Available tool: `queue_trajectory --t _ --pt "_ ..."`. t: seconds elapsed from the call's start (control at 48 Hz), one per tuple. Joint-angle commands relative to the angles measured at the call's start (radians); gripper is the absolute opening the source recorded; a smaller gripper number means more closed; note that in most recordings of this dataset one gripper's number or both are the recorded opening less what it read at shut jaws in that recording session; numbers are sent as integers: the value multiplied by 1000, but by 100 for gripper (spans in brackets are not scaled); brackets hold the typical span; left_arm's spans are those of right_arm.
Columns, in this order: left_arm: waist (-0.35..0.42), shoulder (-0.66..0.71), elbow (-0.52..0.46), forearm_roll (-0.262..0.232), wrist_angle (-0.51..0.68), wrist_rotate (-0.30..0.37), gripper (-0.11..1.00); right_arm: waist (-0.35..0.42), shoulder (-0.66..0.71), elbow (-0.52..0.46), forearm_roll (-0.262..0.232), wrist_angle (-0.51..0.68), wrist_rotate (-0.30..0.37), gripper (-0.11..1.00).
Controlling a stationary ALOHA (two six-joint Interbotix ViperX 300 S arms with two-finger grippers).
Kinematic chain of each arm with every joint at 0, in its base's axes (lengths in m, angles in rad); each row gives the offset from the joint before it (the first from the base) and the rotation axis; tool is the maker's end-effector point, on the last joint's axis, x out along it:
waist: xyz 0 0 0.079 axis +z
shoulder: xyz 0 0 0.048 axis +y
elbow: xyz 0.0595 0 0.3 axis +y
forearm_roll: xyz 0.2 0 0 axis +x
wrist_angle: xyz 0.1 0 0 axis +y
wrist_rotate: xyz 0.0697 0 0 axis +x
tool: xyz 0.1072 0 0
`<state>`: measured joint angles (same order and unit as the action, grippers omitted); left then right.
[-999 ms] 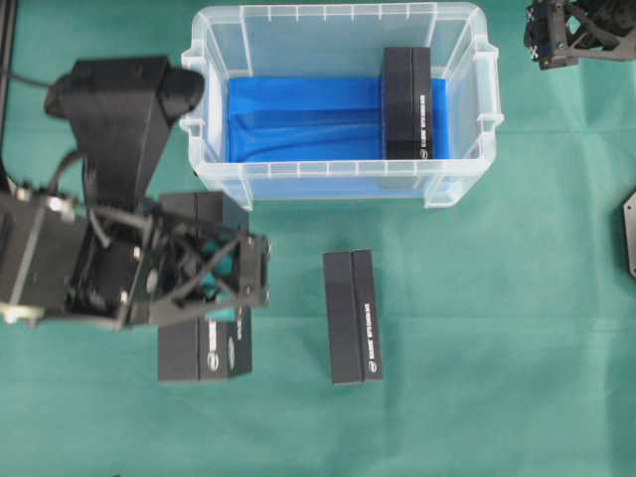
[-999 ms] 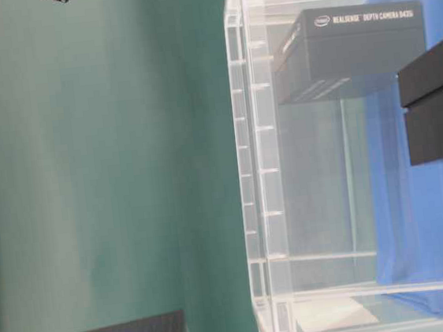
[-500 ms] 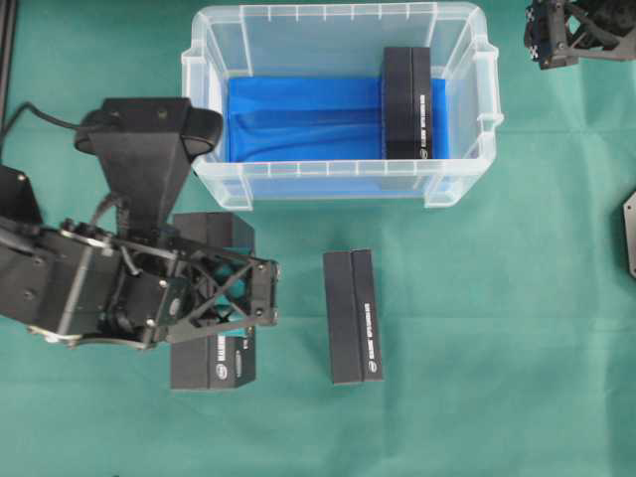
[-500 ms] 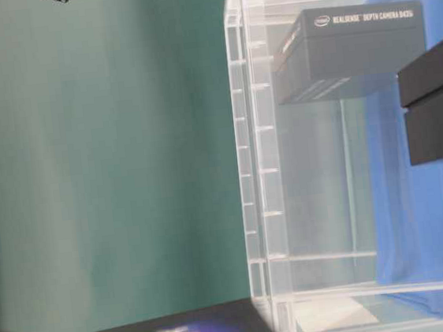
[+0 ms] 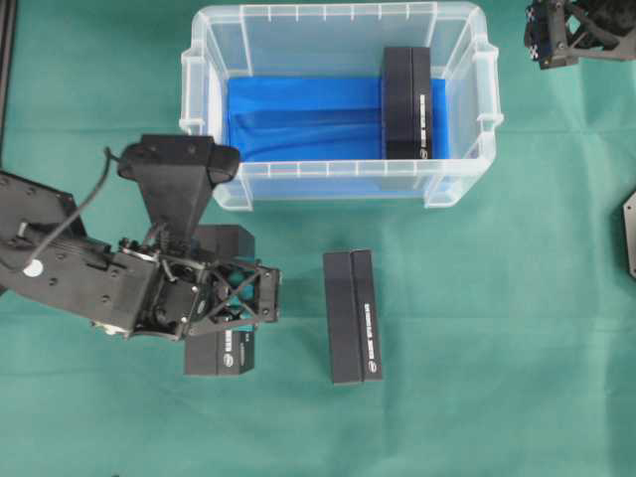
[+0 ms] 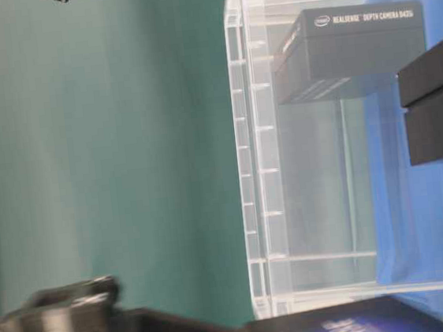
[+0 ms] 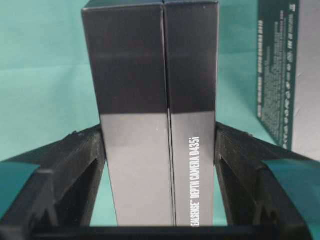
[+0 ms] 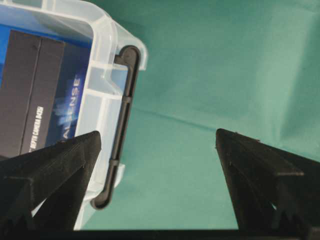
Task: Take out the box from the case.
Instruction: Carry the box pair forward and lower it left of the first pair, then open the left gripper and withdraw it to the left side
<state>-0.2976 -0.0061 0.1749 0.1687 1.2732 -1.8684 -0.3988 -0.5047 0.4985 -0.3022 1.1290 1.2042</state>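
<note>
While left fingers clamp box between them, right fingers gape wide beside case.

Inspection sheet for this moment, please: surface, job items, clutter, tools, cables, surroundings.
Surface: green cloth.
Job's things: clear case with blue lining; one black box inside, at its right end; second box on the cloth; third box in the left tool.
Clutter: nothing seen.
Tools: left tool clamped on the third box; right tool open, empty, beside the case's handle.
Cables: black cable on the left arm.
Surroundings: dark hardware at the right edge.
</note>
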Motion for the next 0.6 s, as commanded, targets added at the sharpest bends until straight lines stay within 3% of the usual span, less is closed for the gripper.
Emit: queue_trajectory --t 0.0,0.583 --pt "5 0 21 6 -54 -6 61 -2 -8 -11 -3 -2 2 94" --pt "5 91 118 6 -186 -21 61 -2 -8 -11 -2 5 6 94"
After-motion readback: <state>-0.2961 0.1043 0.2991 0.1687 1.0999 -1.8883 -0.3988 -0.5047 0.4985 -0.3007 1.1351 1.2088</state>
